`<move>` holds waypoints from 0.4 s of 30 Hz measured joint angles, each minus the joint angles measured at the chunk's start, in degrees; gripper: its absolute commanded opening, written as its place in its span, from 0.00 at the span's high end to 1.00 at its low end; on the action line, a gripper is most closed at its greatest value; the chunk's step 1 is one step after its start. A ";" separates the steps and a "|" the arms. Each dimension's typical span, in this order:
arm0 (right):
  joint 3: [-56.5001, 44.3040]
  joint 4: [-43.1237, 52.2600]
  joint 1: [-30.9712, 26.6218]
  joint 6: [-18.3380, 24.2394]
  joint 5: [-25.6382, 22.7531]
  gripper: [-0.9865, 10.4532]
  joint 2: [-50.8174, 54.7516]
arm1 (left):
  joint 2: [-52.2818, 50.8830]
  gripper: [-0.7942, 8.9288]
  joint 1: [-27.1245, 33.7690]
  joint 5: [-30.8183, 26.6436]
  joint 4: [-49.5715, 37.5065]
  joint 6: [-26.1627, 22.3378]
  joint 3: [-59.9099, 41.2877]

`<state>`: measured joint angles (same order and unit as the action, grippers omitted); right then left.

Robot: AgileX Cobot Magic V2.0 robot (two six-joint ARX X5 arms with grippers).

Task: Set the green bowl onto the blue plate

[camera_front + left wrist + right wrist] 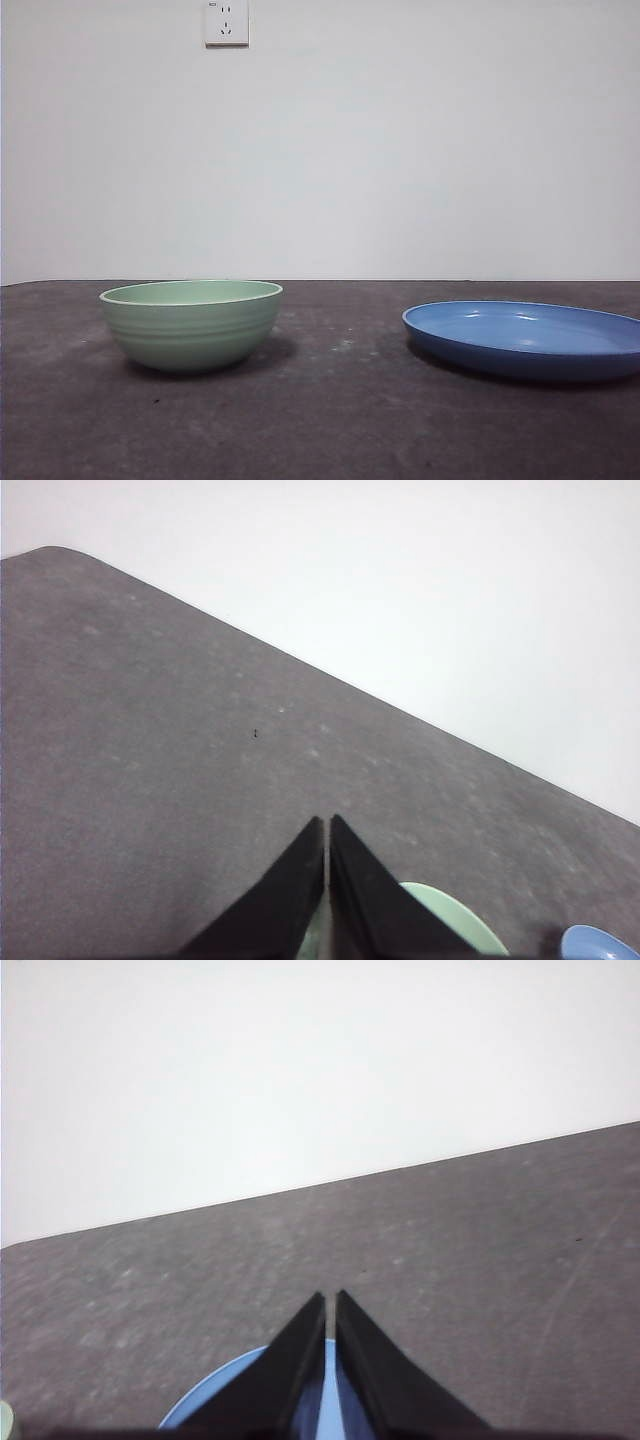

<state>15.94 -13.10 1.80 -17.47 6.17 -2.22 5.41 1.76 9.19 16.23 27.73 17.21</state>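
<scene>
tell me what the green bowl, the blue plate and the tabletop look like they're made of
The green bowl: probably glazed ceramic, though hard plastic is possible; soft satin sheen, faint ridges around its wall.
The blue plate: glossy, likely glazed ceramic or melamine; bright highlights on its inside.
The tabletop: matte dark grey, mottled with pale flecks, like stone or a rough mat; unclear which.

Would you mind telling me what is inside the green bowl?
From the low front view only the green bowl rim and outer wall show; its inside is hidden. The left wrist view shows only a sliver.
</scene>
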 measured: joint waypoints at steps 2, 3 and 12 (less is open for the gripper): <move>3.34 -2.49 0.00 0.07 0.00 0.90 -2.03 | 2.36 0.91 0.00 0.74 2.73 -0.83 3.63; 4.74 -3.39 0.00 0.13 0.04 0.90 -3.04 | 3.54 0.91 0.00 1.64 3.89 -1.44 5.29; 19.02 -16.72 0.00 5.05 9.01 0.90 -17.70 | 18.47 0.91 0.00 13.38 18.47 -12.17 20.02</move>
<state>34.96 -29.82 1.80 -12.43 15.18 -19.92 23.88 1.76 22.57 34.70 15.55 37.23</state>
